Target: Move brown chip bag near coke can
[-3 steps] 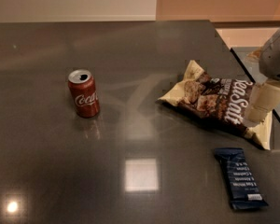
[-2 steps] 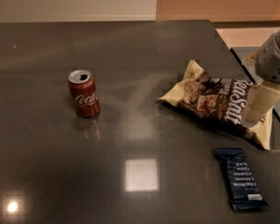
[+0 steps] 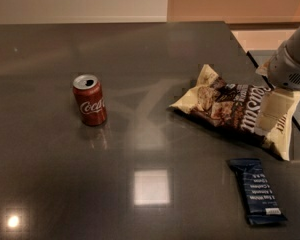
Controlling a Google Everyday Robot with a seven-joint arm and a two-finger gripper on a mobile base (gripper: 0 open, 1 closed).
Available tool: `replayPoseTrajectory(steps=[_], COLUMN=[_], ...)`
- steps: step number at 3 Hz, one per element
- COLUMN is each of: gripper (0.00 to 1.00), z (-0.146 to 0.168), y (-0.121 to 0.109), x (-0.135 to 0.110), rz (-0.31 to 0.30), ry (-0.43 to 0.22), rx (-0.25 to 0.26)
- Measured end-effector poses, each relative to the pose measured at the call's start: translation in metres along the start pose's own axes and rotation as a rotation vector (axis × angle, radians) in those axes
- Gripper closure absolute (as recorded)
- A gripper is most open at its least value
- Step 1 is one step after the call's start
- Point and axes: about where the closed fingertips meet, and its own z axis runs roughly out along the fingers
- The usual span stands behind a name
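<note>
The brown chip bag [image 3: 230,109] lies flat on the dark table [image 3: 140,59] at the right, its cream end toward the right edge. The coke can [image 3: 89,100] stands upright at the left centre, well apart from the bag. My gripper [image 3: 270,118] comes in from the right edge and hangs over the bag's right end, at or just above its surface. The grey wrist [image 3: 290,69] above it hides part of the bag's far right corner.
A narrow dark blue bar wrapper [image 3: 257,190] lies in front of the bag near the table's right front. The table's right edge runs just past the bag. A bright light reflection [image 3: 151,186] sits on the tabletop in front.
My gripper has shifted slightly left and down over the right end of the bag. The bag, can and bar wrapper have not moved.
</note>
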Motion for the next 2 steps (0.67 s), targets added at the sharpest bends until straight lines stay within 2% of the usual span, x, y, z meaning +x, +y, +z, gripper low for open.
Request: replayPoseTrajectory(steps=[1,2], gripper=[0.13,0.35], z=[0.0085,0.0149], y=[-0.0056,-0.0096], x=[0.0015,0.0028], rz=[0.005,0.020], ry=[0.012,0.034], rx=[-0.022,-0.047])
